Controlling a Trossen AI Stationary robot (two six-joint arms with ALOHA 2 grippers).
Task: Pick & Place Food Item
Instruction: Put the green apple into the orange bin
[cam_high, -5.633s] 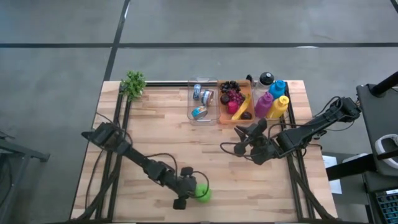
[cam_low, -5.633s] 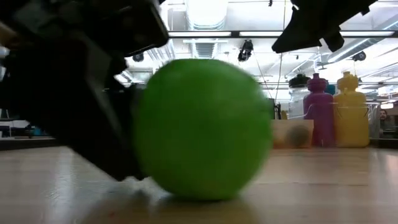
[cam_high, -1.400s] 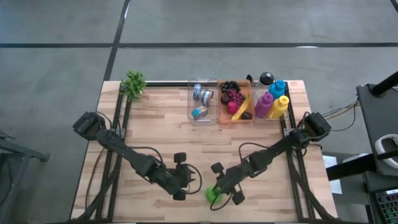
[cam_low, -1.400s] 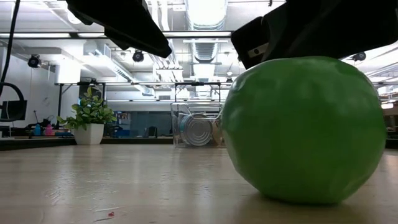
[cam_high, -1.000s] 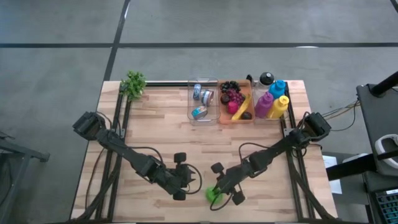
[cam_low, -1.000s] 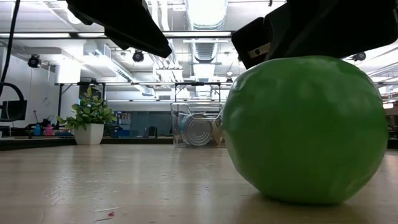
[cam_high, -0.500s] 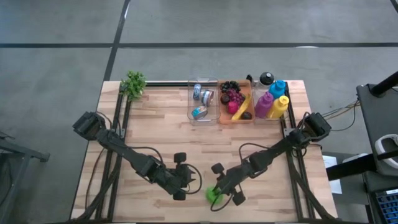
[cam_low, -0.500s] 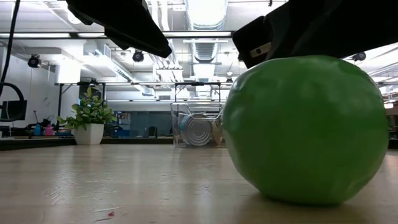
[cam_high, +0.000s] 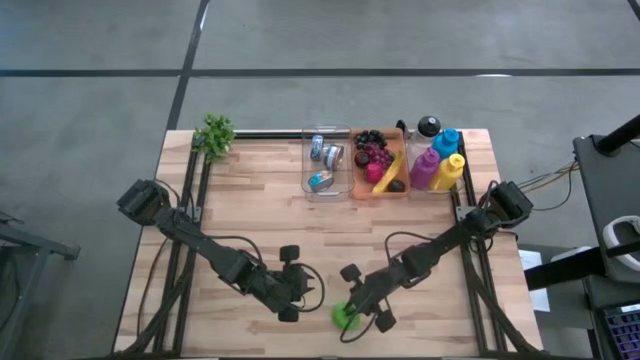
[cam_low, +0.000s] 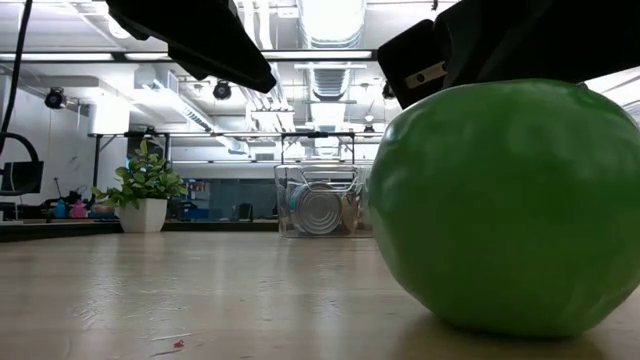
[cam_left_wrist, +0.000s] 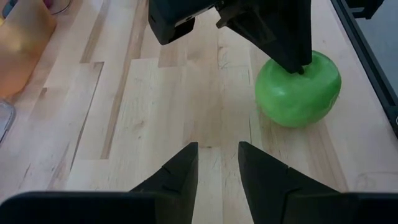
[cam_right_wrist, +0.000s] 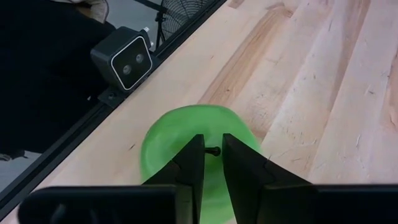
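Now: grasp step | green apple (cam_high: 346, 315) on table (cam_high: 250, 210) near front edge | right gripper (cam_right_wrist: 208, 151) fingers narrow, pinching at the stem on top, grip unsure | left gripper (cam_left_wrist: 216, 155) part open, empty, beside | next: likely lift toward orange tray (cam_high: 362, 188)

The apple (cam_high: 345, 315) is green, round and smooth. It sits upright on the wooden surface (cam_high: 250, 220) near its front edge, the stem pointing up.
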